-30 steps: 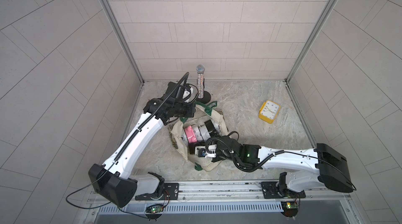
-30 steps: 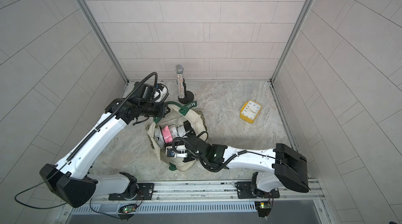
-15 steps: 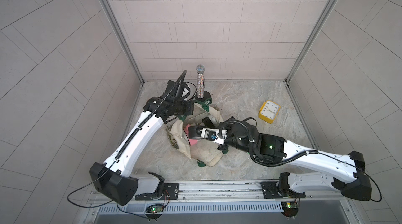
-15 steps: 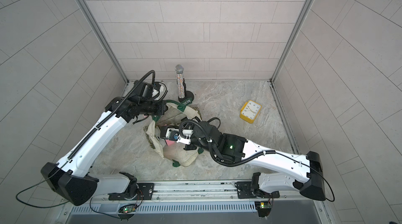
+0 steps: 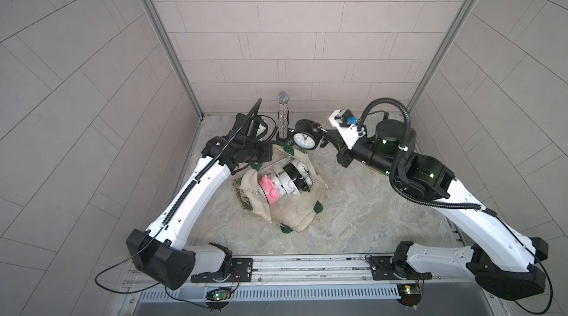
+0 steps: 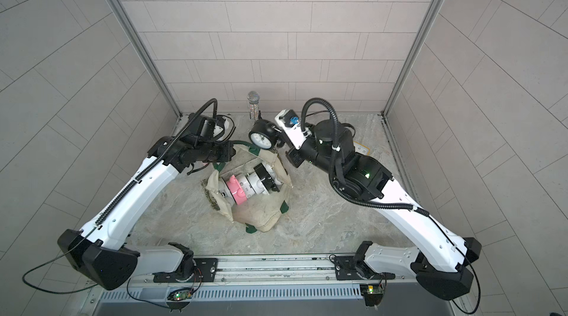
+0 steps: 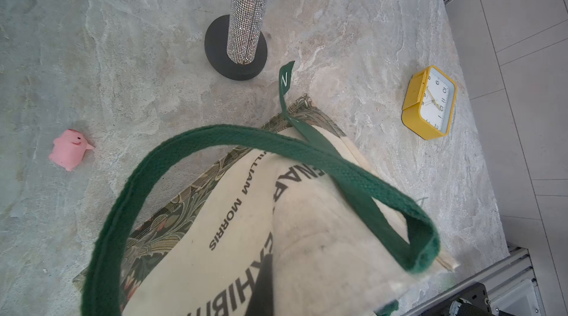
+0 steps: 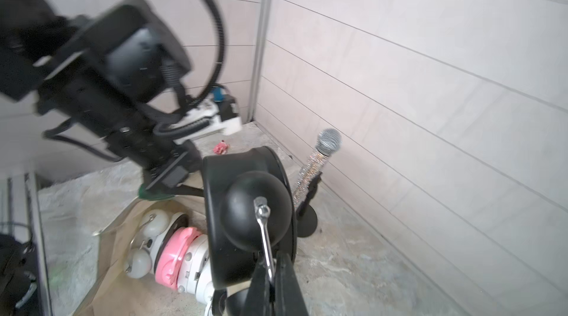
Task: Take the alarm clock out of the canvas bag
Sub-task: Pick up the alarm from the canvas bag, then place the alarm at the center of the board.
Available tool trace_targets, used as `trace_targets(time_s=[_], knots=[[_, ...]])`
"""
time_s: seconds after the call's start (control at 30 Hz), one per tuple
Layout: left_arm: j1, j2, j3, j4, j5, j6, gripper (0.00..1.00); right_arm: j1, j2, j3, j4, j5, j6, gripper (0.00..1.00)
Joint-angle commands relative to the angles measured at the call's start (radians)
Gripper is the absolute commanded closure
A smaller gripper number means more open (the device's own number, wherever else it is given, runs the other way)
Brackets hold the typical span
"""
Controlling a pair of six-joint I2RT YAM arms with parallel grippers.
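The cream canvas bag (image 5: 292, 216) (image 6: 256, 216) lies open on the stone floor with its mouth facing up. My left gripper (image 5: 270, 149) (image 6: 232, 150) is shut on its far rim beside a dark green handle (image 7: 215, 139), and the cloth covers most of its fingers (image 7: 261, 286). My right gripper (image 8: 272, 271) (image 5: 325, 141) is shut on the thin metal handle of a black twin-bell alarm clock (image 8: 246, 216) (image 5: 304, 138) (image 6: 261, 138). That clock hangs clear above the bag's far edge. Pink, white and black clocks (image 5: 281, 184) (image 8: 175, 253) still lie inside the bag.
A glittery microphone on a round black stand (image 5: 283, 114) (image 7: 246, 22) rises just behind the held clock. A yellow square clock (image 7: 430, 102) (image 6: 362, 148) lies on the floor under my right arm. A small pink toy (image 7: 69, 148) sits near the back left corner.
My right arm has come up out of the bag and swung to the back right, carrying the black clock. The left gripper has kept its hold on the bag's rim.
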Motion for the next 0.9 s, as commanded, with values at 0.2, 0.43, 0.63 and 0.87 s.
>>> trace_targets(time_s=[0.2,0.43,0.63,0.87], knots=[[0.010,-0.051,0.044,0.061,-0.008,-0.019,1.00,-0.401,0.085,-0.019,0.075,-0.243,0.277,1.00],[0.010,-0.066,0.033,0.059,-0.010,-0.016,1.00,-0.654,0.217,-0.137,0.209,-0.429,0.497,1.00],[0.011,-0.063,0.022,0.069,0.003,-0.024,1.00,-0.726,0.306,-0.223,0.237,-0.419,0.515,1.00],[0.011,-0.061,0.019,0.074,0.014,-0.027,1.00,-0.729,0.398,-0.244,0.255,-0.460,0.527,1.00]])
